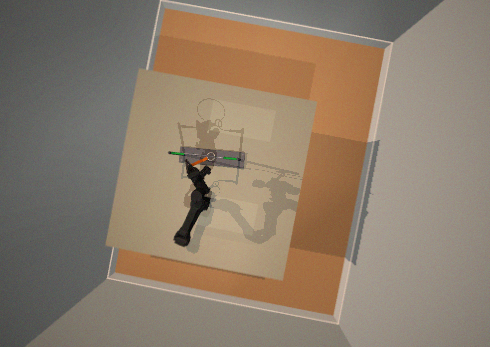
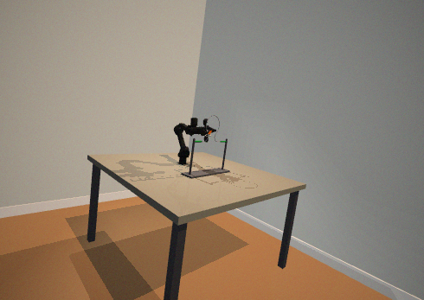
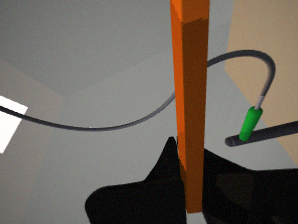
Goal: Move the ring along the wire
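The orange handle (image 1: 200, 162) (image 2: 210, 132) (image 3: 193, 100) is held between the fingers of my gripper (image 1: 189, 164) (image 3: 175, 141), which is shut on it. The pale ring (image 1: 207, 156) is at the handle's far end, between the left green part (image 1: 177, 153) and right green part (image 1: 230, 158) in the top view. It is outside the wrist view. The grey wire (image 2: 219, 122) (image 3: 90, 129) rises in a tall curve; whether the ring touches it is too small to tell. One green part (image 3: 251, 124) shows right of the handle in the wrist view.
Two dark posts (image 2: 192, 156) (image 2: 224, 155) stand on a grey base plate (image 2: 196, 173) on the table (image 2: 182, 198). In the wrist view, a post (image 3: 280, 131) extends to the right edge. The arm reaches over the table toward the wire.
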Robot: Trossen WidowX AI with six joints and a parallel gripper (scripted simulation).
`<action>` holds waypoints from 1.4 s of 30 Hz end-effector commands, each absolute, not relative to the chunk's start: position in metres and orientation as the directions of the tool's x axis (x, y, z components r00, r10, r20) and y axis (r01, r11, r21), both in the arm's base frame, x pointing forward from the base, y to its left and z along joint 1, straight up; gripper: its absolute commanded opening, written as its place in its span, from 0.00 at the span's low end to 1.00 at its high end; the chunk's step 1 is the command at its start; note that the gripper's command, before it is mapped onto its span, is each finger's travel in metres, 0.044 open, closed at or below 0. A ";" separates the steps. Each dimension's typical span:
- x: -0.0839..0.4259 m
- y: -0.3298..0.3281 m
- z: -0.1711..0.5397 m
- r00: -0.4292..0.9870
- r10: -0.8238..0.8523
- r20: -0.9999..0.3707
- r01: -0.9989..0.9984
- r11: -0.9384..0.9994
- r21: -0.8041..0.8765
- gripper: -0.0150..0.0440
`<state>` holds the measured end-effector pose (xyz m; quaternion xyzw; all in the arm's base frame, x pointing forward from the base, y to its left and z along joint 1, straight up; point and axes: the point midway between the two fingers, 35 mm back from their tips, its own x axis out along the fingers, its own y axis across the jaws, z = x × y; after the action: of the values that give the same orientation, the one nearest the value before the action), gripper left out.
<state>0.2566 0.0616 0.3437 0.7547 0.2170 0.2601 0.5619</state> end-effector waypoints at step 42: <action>0.269 0.031 0.409 0.822 0.525 0.220 0.085 -0.495 0.865 0.00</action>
<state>0.2694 0.0307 0.4059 0.8410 0.1801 0.2333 0.4537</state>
